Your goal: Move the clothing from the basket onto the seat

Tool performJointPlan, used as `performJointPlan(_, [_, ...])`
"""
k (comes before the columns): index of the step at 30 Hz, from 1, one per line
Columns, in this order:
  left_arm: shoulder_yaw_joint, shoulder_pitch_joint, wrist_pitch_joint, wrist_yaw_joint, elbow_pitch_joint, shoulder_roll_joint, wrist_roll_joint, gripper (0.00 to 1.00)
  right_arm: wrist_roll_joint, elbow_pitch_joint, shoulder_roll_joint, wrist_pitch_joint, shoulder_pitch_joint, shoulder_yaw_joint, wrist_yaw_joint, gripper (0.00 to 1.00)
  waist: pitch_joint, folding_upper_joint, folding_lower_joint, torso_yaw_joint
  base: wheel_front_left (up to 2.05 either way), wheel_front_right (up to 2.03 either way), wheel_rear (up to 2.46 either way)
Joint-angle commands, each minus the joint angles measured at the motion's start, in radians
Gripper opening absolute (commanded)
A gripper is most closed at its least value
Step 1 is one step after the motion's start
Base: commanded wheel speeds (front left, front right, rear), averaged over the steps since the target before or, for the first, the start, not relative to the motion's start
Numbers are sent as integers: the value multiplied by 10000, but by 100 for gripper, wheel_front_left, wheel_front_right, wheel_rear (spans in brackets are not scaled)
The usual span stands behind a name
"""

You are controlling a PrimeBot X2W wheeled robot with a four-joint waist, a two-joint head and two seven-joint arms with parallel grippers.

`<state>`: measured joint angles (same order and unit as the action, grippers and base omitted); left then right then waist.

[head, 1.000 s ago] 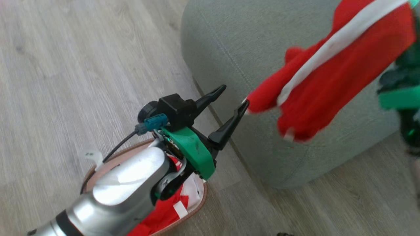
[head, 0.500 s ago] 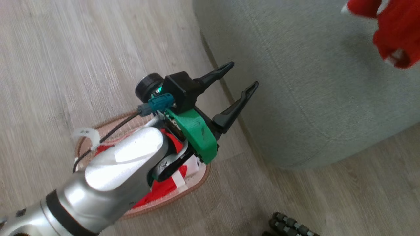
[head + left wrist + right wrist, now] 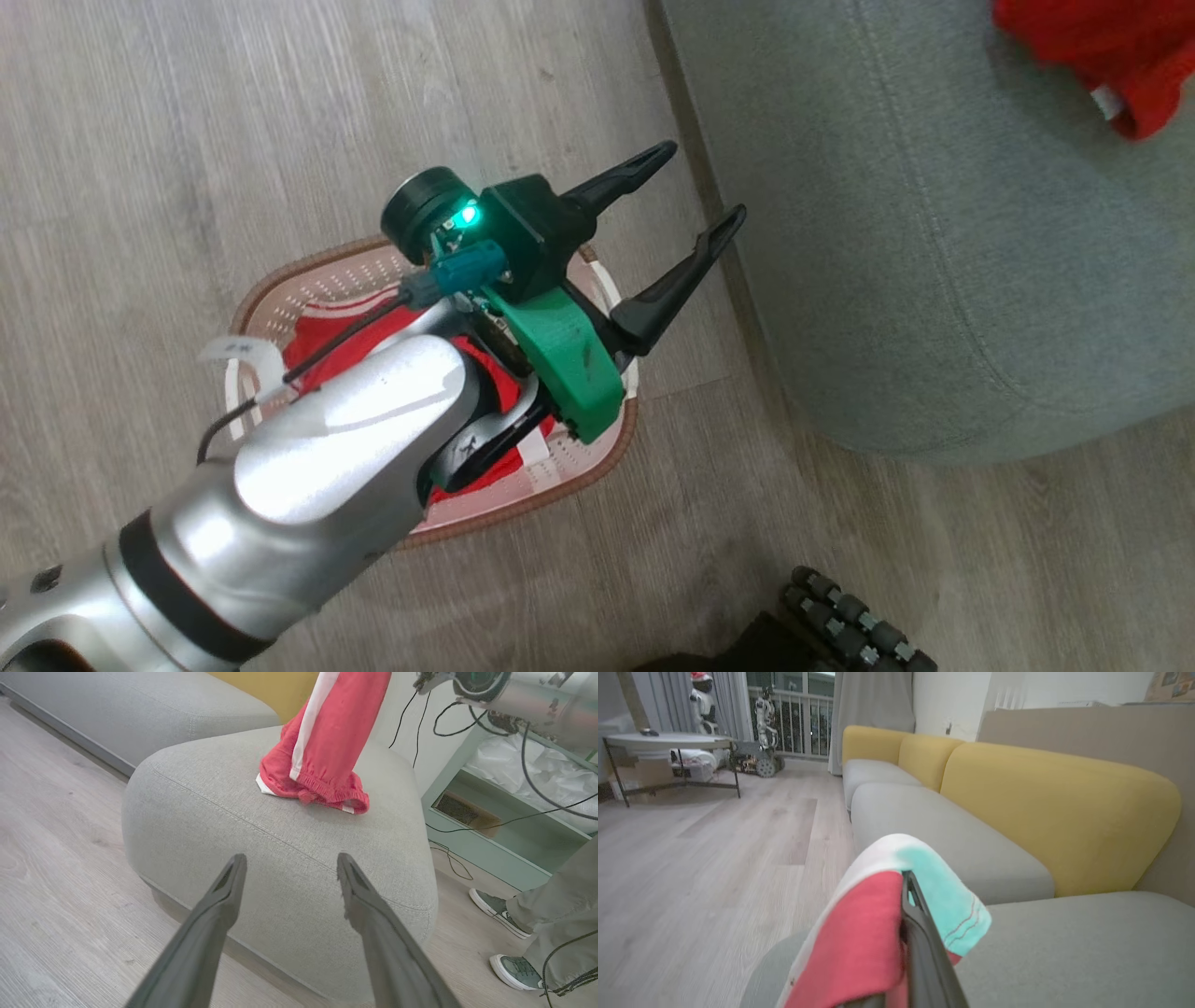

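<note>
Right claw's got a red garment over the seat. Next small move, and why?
Probably open the right claw: it's shut on the red garment, whose hem rests on the seat, so releasing should drop it there.

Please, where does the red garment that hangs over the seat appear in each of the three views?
Head view: the red garment is in the top right corner, over the seat.
Left wrist view: the garment is at upper middle, hanging, its lower end resting on the seat.
Right wrist view: the garment is at bottom centre, pinched in the shut right gripper.
Shared landmark: the grey-green seat.
</note>
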<state>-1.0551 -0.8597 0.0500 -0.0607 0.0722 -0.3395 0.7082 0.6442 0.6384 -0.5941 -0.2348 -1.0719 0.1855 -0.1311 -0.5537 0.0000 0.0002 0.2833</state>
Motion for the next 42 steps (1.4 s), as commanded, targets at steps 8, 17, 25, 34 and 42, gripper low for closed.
performJointPlan(8, [244,-254,33,-35,-325,-171,-55,100,-126,1620,-228,952,349,1165,4,0,-295,0,-2,-259,0,0,0])
performJointPlan(17, [265,-263,90,-65,-290,-172,-2,100,129,2488,-463,2600,362,2106,4,0,-243,0,-2,-385,0,0,0])
performJointPlan(25, [280,-209,216,-75,-174,-139,84,100,468,2763,-673,3020,362,2571,4,100,-36,0,-2,-411,0,0,0])
performJointPlan(34, [249,-2,425,-83,12,-54,216,100,697,2923,-751,3532,368,3015,4,100,670,0,-2,-296,0,0,0])
performJointPlan(42, [276,486,750,-169,200,-40,456,100,908,2262,-1120,3482,730,3550,4,100,1785,0,-2,-193,0,0,0])
